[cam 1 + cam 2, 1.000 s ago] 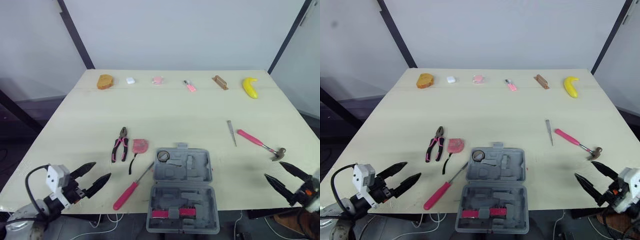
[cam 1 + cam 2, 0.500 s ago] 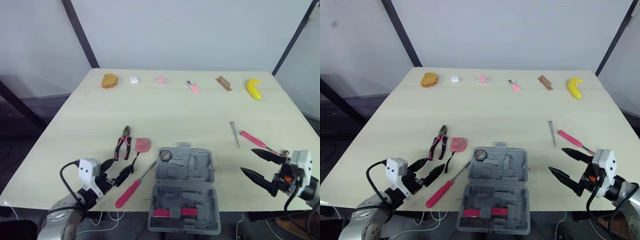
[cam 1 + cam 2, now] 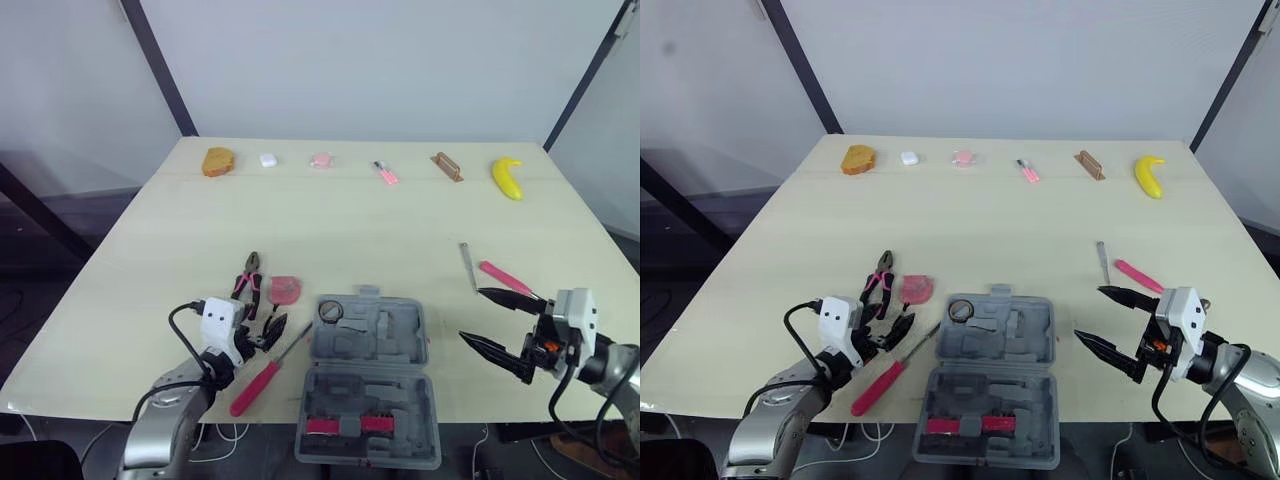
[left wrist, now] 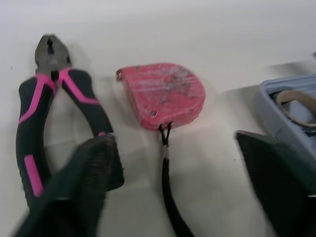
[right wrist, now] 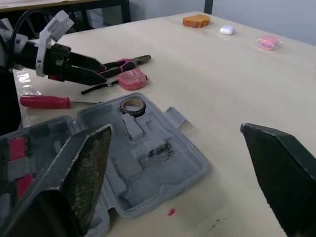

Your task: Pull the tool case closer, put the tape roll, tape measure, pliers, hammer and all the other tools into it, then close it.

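Note:
The grey tool case (image 3: 368, 372) lies open at the table's near edge, with the tape roll (image 3: 329, 311) in its far left corner. Left of it lie the pink tape measure (image 3: 284, 290), the pink-handled pliers (image 3: 246, 283) and a red-handled screwdriver (image 3: 262, 375). My left gripper (image 3: 268, 328) is open just short of the tape measure (image 4: 163, 94) and the pliers (image 4: 44, 108). To the right of the case hovers my right gripper (image 3: 471, 314), open and empty. The pink-handled hammer (image 3: 505, 278) and a slim metal tool (image 3: 466, 262) lie just beyond it.
Along the far edge stand a piece of bread (image 3: 217, 161), a small white item (image 3: 268, 159), a pink item (image 3: 320, 160), a small pink tool (image 3: 381, 172), a brown block (image 3: 445, 166) and a banana (image 3: 507, 177). Bare tabletop (image 3: 350, 225) stretches between that row and the tools.
My left gripper has come in over the table up to the pliers and tape measure. My right gripper has moved left to beside the case. Both stay open.

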### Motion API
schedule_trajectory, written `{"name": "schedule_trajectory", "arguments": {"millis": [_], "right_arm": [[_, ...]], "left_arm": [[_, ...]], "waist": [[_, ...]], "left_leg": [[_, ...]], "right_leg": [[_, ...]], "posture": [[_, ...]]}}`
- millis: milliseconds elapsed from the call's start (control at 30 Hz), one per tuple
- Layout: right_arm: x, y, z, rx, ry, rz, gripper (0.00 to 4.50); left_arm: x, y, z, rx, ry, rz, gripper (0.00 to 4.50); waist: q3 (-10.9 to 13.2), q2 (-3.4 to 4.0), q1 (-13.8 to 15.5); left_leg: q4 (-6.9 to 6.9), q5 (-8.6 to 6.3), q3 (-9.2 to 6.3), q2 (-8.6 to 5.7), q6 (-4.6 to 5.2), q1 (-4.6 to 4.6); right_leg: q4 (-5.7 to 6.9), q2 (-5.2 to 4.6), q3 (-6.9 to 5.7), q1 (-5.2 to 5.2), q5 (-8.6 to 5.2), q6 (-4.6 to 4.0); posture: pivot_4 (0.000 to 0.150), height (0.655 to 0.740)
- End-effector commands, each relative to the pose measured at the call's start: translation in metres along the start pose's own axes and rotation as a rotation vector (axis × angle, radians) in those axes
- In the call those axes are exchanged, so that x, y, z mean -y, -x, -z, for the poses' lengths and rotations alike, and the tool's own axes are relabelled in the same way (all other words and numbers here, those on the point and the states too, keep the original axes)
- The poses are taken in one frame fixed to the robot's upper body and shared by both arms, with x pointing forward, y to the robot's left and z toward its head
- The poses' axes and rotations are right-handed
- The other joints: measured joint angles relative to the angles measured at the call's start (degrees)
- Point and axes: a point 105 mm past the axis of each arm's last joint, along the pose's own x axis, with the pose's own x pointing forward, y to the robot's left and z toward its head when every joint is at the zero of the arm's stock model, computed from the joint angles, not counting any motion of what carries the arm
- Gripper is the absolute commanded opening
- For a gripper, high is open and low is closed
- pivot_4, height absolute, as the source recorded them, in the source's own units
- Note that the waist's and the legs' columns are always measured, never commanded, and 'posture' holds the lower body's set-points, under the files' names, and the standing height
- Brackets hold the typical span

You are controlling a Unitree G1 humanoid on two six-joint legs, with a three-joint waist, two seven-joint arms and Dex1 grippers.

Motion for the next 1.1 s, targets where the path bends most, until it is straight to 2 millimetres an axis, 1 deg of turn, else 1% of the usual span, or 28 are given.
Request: {"name": "schedule_trajectory", "arguments": {"millis": [33,167,367,600,800,867,900,967,1000,1100], "right_arm": [[0.000,-0.001,-0.010,0.027,0.039,-0.010,4.50],[0.000,-0.001,-0.009,0.023,0.047,-0.008,4.50],[0.000,-0.001,-0.008,0.019,0.051,-0.004,4.50],[0.000,-0.005,-0.009,0.023,0.054,0.000,4.50],[-0.007,-0.007,-0.016,0.055,0.019,-0.063,4.50],[-0.010,-0.007,-0.019,0.065,0.020,-0.090,4.50],[-0.012,-0.008,-0.020,0.069,0.022,-0.108,4.50],[-0.014,-0.009,-0.022,0.073,0.023,-0.127,4.50],[-0.015,-0.009,-0.022,0.074,0.022,-0.136,4.50],[-0.021,-0.013,-0.026,0.076,0.033,-0.188,4.50]], "left_arm": [[0.005,-0.006,-0.004,0.018,-0.007,0.002,2.17],[0.009,-0.012,0.000,0.014,0.019,-0.008,2.17],[0.001,-0.015,0.008,-0.003,0.028,-0.074,2.17],[-0.003,-0.019,0.012,-0.009,0.019,-0.090,2.17],[-0.004,-0.026,0.018,-0.022,0.030,-0.089,2.17],[-0.004,-0.027,0.018,-0.024,0.028,-0.090,1.63],[-0.003,-0.027,0.019,-0.024,0.027,-0.089,1.30],[-0.002,-0.027,0.019,-0.024,0.025,-0.088,0.22],[-0.002,-0.027,0.019,-0.024,0.024,-0.087,0.09],[0.000,-0.025,0.018,-0.022,0.018,-0.084,0.09]], "waist": [[0.0,0.00,0.0],[0.0,0.00,0.1],[0.0,0.00,0.0],[0.0,0.00,0.0],[0.0,0.03,0.1],[0.0,0.03,0.1],[0.0,0.04,0.1],[0.0,0.04,0.1],[0.0,0.04,0.1],[0.0,0.05,0.2]], "left_leg": [[0.00,0.00,0.00,0.00,0.00,0.00],[0.02,0.00,-0.01,-0.01,0.00,0.00],[0.01,0.00,-0.03,0.00,0.00,0.01],[0.02,0.00,-0.04,-0.01,0.00,0.01],[0.03,0.00,-0.04,-0.02,0.00,0.02],[0.04,0.00,-0.06,-0.02,0.00,0.07],[0.04,0.00,-0.07,-0.02,0.00,0.10],[0.04,0.00,-0.07,-0.01,0.00,0.10],[0.04,0.00,-0.07,-0.01,0.00,0.10],[0.04,0.00,-0.09,-0.03,0.00,0.10]], "right_leg": [[0.00,0.00,0.00,0.00,0.00,0.00],[0.01,-0.01,0.00,0.01,0.00,0.00],[0.03,0.01,-0.01,0.01,0.00,0.00],[0.03,0.01,-0.02,0.01,0.00,0.00],[0.04,0.00,-0.02,0.04,0.00,0.00],[0.04,0.00,-0.04,0.09,0.00,0.00],[0.04,0.00,-0.05,0.13,0.00,0.00],[0.03,0.00,-0.05,0.14,0.00,0.00],[0.03,0.00,-0.05,0.14,0.00,0.00],[0.02,-0.03,-0.07,0.16,0.00,0.00]], "posture": [[0.150,0.7400],[0.150,0.7400],[0.150,0.7400],[0.150,0.7400],[0.150,0.7400],[0.150,0.7400],[0.150,0.7400],[0.150,0.7400],[0.150,0.7400],[0.150,0.7400]]}}
